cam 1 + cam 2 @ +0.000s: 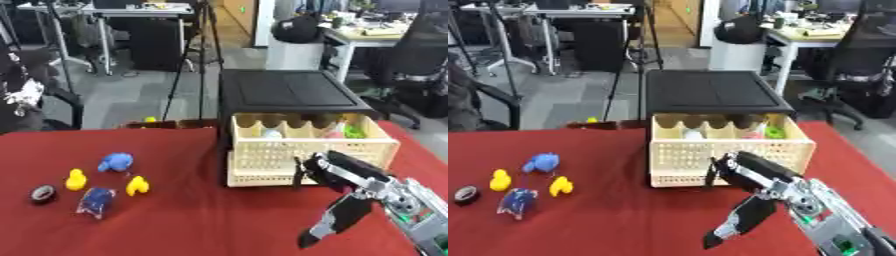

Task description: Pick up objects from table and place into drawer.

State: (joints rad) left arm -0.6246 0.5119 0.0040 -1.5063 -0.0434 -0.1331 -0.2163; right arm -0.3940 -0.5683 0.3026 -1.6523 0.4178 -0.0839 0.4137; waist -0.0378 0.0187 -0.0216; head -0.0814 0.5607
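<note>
A cream lattice drawer stands pulled out of a black cabinet at the back of the red table. Inside it lie a white thing, a pink thing and a green thing. On the table's left lie a blue toy, two yellow ducks, a black tape roll and a blue packet. My right hand hovers just in front of the drawer's front wall, fingers relaxed, thumb hanging down, holding nothing. My left hand shows at the far left edge.
A small yellow thing sits at the table's far edge, left of the cabinet. Beyond the table are a tripod, desks and office chairs. A person sits at the far left edge, away from the objects.
</note>
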